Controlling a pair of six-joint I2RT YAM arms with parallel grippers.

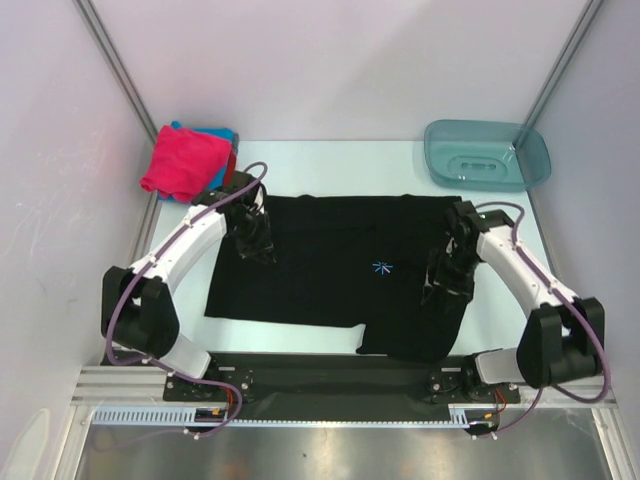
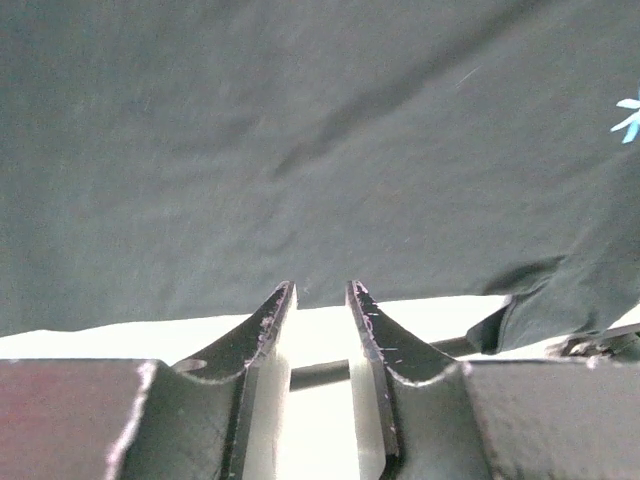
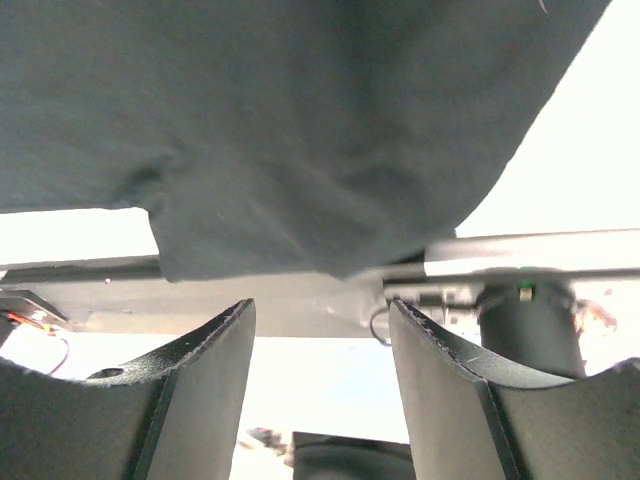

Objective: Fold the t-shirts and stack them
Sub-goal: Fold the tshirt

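The left hand (image 2: pixel 320 300) has its two fingers (image 2: pixel 262 335) set only a narrow way apart, with nothing between them. The white tabletop (image 1: pixel 330 165) shows through the gap. The hand hangs low over the far left part of the black t-shirt (image 1: pixel 320 270), and dark cloth fills nearly all of its wrist view. The shirt's near edge lies just beyond the fingertips.

The right hand (image 3: pixel 320 312) is spread wide and holds nothing. It sits above the right side of the same shirt. In its wrist view a lobe of the cloth lies ahead of the fingertips, with the grey base rail (image 3: pixel 540 250) crossing behind.

The black t-shirt lies spread flat across the middle of the tabletop, between the two arms. Its small blue-white starburst print (image 1: pixel 381 267) faces up, right of centre. The shirt's near right portion reaches further toward the near edge than the rest and ends lapping over the rail.

At the far left corner lies the folded pile. A magenta-pink shirt (image 1: pixel 183 162) is on top, drooping over the tabletop's edge, and a blue shirt (image 1: pixel 218 133) peeks out behind it. The pile is apart from the black t-shirt. At the far right corner stands a translucent teal basin (image 1: pixel 487 155), also apart from the cloth.
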